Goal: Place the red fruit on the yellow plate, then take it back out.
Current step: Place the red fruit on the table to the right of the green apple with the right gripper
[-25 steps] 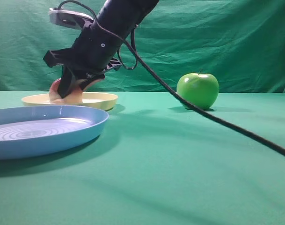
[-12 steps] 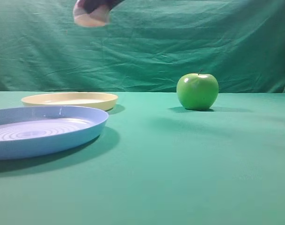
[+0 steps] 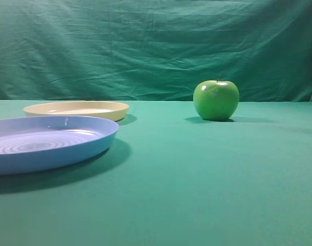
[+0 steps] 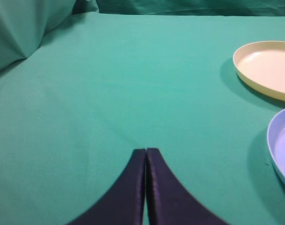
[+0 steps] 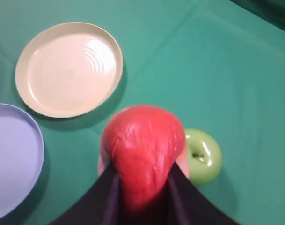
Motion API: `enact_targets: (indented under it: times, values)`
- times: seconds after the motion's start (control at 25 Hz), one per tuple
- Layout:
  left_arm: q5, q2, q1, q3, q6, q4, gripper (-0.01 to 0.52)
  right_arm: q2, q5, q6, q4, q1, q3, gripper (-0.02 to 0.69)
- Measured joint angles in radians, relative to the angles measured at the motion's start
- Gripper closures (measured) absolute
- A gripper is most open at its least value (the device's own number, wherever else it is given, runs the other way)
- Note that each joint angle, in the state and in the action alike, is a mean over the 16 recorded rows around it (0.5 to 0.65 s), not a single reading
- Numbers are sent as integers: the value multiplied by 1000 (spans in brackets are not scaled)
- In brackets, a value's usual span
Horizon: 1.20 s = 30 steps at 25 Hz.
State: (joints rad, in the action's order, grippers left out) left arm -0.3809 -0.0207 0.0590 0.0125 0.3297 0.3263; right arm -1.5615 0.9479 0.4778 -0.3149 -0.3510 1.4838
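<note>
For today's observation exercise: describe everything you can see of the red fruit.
The red fruit is rounded and glossy, deep red on top, fading to pale pinkish-yellow at its lower edges. It is gripped between the dark fingers of the right gripper, held in the air above the green cloth, touching nothing else. It shows only in the right wrist view.

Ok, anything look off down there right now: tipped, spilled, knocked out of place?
Nothing stands out. The yellow plate lies flat and empty, the blue plate beside it, the green apple upright on the cloth. The red fruit is clamped in the right gripper, high above the table.
</note>
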Motion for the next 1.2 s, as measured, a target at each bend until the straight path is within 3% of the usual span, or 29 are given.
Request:
enact_targets:
  times: [0.32,0.68,1.0,1.2]
  values:
    - [0,0,0,0,1,0,514,206,-157,-7,1,81,-413,509]
    - [0,0,0,0,1,0,514,284,-384,-10,4,100,-789,509]
    - [0,0,0,0,1,0,514,261,-606,-10,14,100,-979,505]
    - [0,0,0,0,1,0,514,225,-698,-11,20,100,-1028,430]
